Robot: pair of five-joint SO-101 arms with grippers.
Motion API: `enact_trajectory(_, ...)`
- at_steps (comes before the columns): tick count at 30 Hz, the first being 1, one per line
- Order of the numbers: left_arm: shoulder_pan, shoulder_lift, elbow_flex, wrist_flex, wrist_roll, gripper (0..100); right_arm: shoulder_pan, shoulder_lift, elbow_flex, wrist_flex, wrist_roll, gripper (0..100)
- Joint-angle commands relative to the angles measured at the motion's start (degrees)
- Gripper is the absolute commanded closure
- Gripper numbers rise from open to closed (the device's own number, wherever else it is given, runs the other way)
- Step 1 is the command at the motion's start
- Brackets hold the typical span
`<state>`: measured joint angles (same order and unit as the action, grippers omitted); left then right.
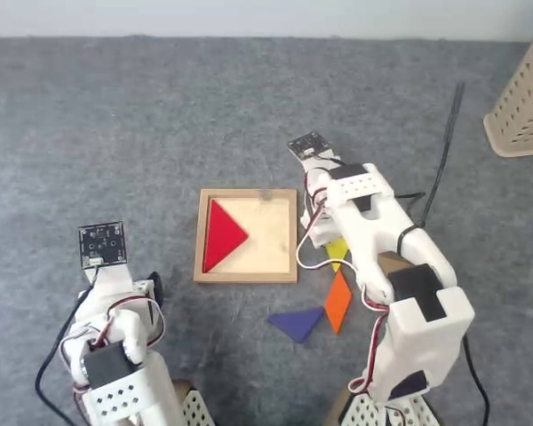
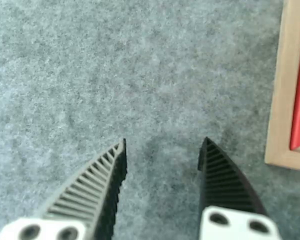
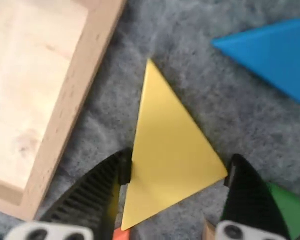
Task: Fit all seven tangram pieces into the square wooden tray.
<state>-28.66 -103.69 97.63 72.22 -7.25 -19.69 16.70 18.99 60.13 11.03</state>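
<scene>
In the high view, one piece is home. The red triangular piece (image 1: 222, 235) lies flat in the square wooden tray (image 1: 246, 277), against the tray's edge on the left arm's side. The tray sits near the middle of the grey felt mat (image 1: 115, 115). An orange piece (image 1: 338, 300) and a dark purple triangle (image 1: 298, 322) lie loose on the mat off the tray's corner nearest the right arm. I judge you are at the pick of the second piece.

In the left wrist view, your left gripper (image 2: 164, 142) is spread wide over bare mat beside the tray rim and holds nothing.

In the right wrist view, your right gripper (image 3: 179, 162) straddles the yellow triangular piece (image 3: 165, 145), which lies flat just outside the tray's edge. The jaws stand apart. One finger (image 3: 97, 192) is at the piece's edge, not clamped as far as I can tell. Next you need to close squarely, lift the piece over the rim, and turn it against the red one.
</scene>
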Motion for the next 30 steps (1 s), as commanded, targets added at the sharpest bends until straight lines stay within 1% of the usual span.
enact_trajectory(1,0.0,-0.7,-1.1,0.2,0.5,77,0.6,0.0,-1.4,1.0,-1.2,77.8)
enact_trajectory(7,0.0,-0.7,-1.1,0.2,0.5,77,0.6,-2.0,-1.8,2.8,-1.3,77.8)
enact_trajectory(13,0.0,-0.7,-1.1,0.2,0.5,77,0.3,-11.8,1.1,4.0,-1.4,77.9)
enact_trajectory(22,0.0,-0.7,-1.1,0.2,0.5,77,0.1,-22.4,5.5,4.4,-1.4,77.9)
enact_trajectory(26,0.0,-0.7,-1.1,0.2,0.5,77,0.4,-23.1,6.8,4.1,-0.8,77.3)
enact_trajectory(30,0.0,-0.7,-1.1,0.2,0.5,77,0.6,-20.4,7.1,4.0,0.4,71.3)
